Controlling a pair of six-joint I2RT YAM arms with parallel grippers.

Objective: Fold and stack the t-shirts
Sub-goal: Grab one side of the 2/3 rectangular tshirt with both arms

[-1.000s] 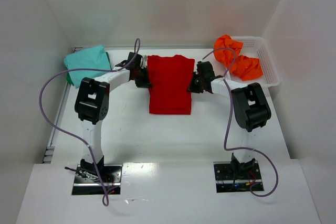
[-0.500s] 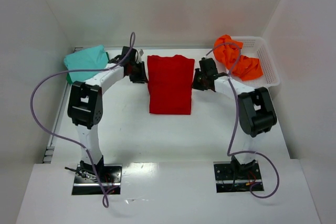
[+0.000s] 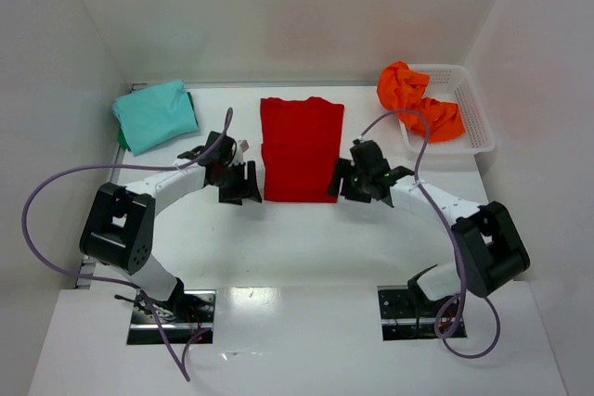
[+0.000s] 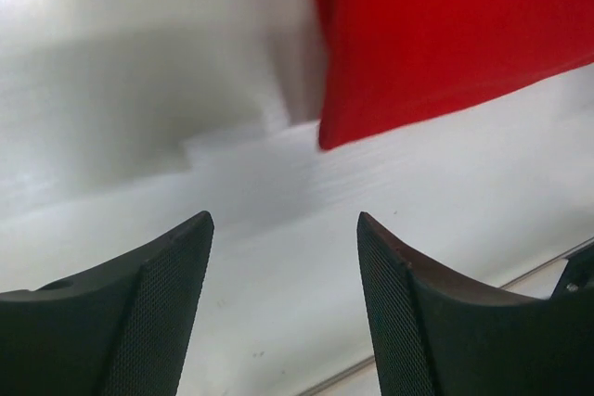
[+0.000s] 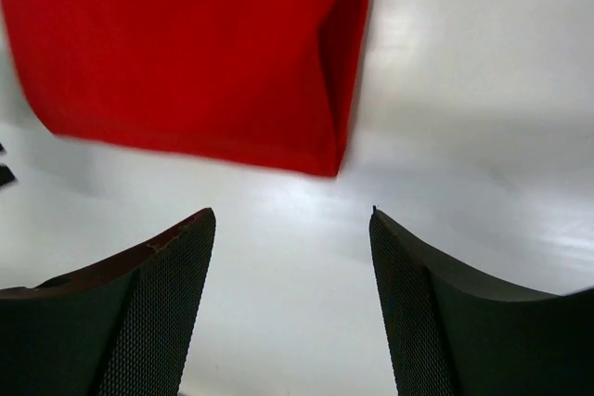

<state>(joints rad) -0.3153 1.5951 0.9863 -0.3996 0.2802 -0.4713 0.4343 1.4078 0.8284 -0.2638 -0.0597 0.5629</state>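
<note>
Red cloth sits at the centre of the white table (image 3: 297, 248): the red t-shirt (image 3: 299, 150), folded into a tall, neat rectangle and lying flat. The teal t-shirt (image 3: 155, 115) lies folded at the far left corner of the table, well apart from the red one. The orange t-shirt (image 3: 418, 104) is crumpled in the near end of a white mesh basket (image 3: 473, 113) at the far right, with part of it spilling over the basket's left rim.

Both arms reach in low over the table, mirroring each other. The left arm bends at a black elbow out to the left, and its forearm runs rightward to bring the left gripper (image 3: 243, 183) just beside the near left corner of the red t-shirt. The right arm bends at an elbow out to the right, and its forearm runs leftward to set the right gripper (image 3: 348, 181) just beside the near right corner.

In the left wrist view, the left gripper (image 4: 283, 303) has its jaws spread, with only bare table between them and the red t-shirt (image 4: 445, 34) corner just ahead, not touched. In the right wrist view, the right gripper (image 5: 292, 294) is likewise spread wide and holds nothing, with the red t-shirt (image 5: 186, 44) edge just ahead of the fingers.
</note>
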